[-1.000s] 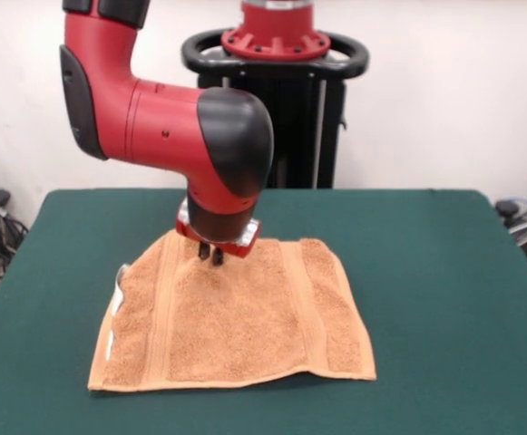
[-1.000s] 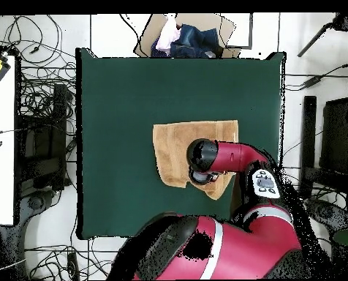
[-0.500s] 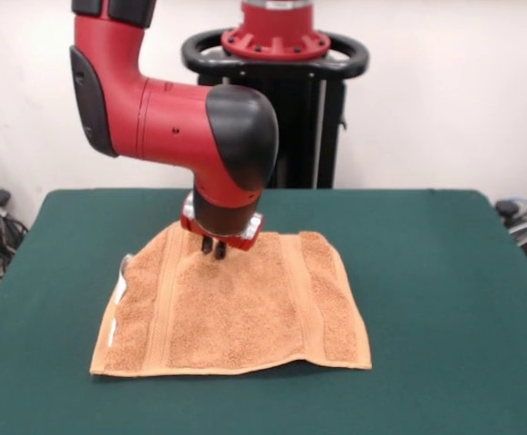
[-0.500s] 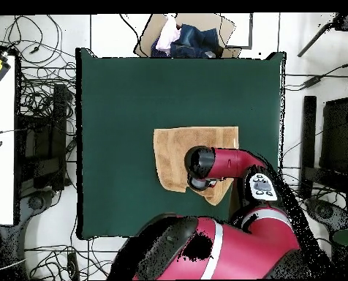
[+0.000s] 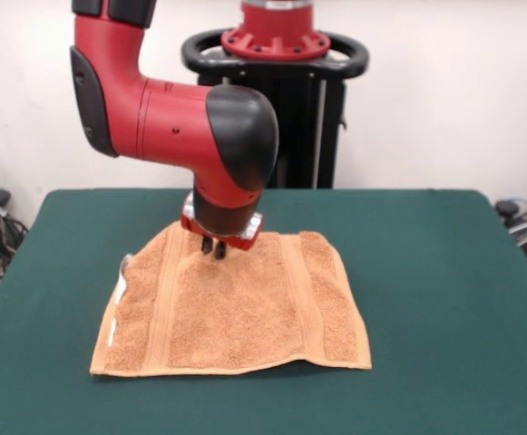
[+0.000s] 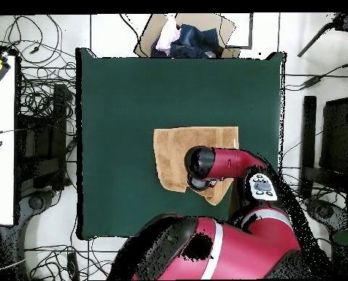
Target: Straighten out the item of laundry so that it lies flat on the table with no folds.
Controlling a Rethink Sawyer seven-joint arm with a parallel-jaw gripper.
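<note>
The item of laundry (image 5: 236,317), an orange-tan towel, lies spread on the green table (image 5: 444,272), left of centre. Its woven bands run front to back, and a white tag (image 5: 112,333) shows on its left edge. That edge is curled up slightly near the far left corner. My gripper (image 5: 213,247) points down at the towel's far edge with its fingers pressed together on the cloth. In the overhead view the towel (image 6: 173,146) lies partly under the arm's black wrist (image 6: 199,162), which hides the gripper.
A cardboard box of clothes (image 6: 184,36) stands just off one table edge in the overhead view. Cables and stands lie on the floor around the table. Green table surface stretches wide to the towel's right in the front view.
Since one second ago the gripper has shifted slightly up and away from the front edge. The towel's near edge and right corner followed it. Nothing has moved in the last half second.
</note>
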